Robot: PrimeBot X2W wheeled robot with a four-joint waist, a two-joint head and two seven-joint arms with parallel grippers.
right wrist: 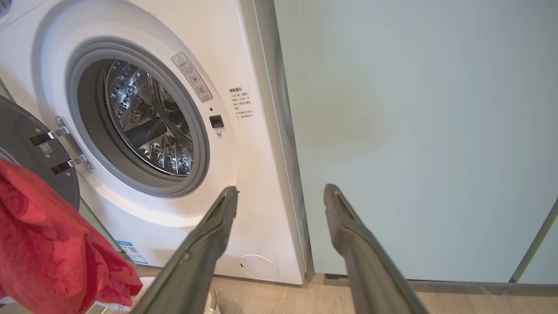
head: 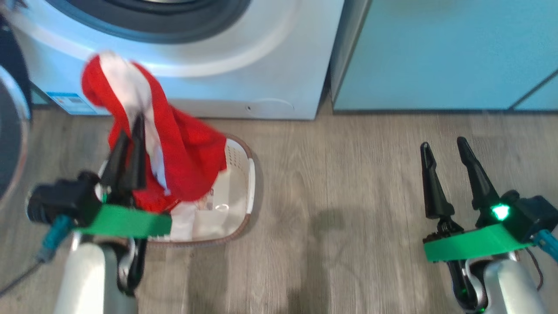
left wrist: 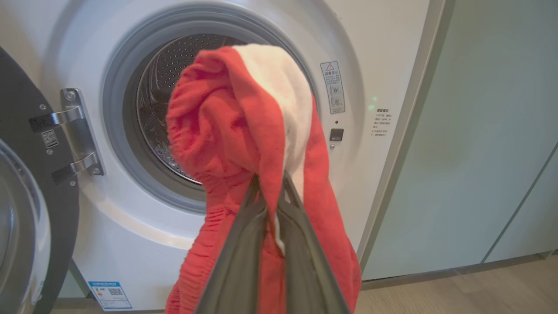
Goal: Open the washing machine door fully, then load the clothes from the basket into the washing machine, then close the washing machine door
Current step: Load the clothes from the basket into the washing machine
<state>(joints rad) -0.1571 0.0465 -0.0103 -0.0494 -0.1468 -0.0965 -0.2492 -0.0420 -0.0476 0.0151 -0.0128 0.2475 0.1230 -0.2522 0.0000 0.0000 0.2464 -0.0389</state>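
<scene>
The washing machine door (left wrist: 26, 196) stood swung wide to the left on its hinge, leaving the steel drum (left wrist: 174, 87) open, so the first step looked done. Loading was under way. The left gripper (head: 132, 127) had its two fingers pinched tight on a red garment (left wrist: 226, 113) with a white panel. It held the garment in the air in front of the washing machine (head: 261, 65), just short of the drum mouth (the cloth bunched over the fingers, its tail trailing down toward the basket (head: 244, 174)). The basket sat on the floor (head: 348, 196) close to the floor's far edge, at the foot of the machine, with some white fabric (head: 187, 220) lying in its bottom. The right gripper (head: 443, 143) hovered over bare floor well to the right, fingers spread apart and holding nothing. I judged that this garment had yet to go into the drum, then whatever lay in the basket, and lastly the door wanted shutting.
</scene>
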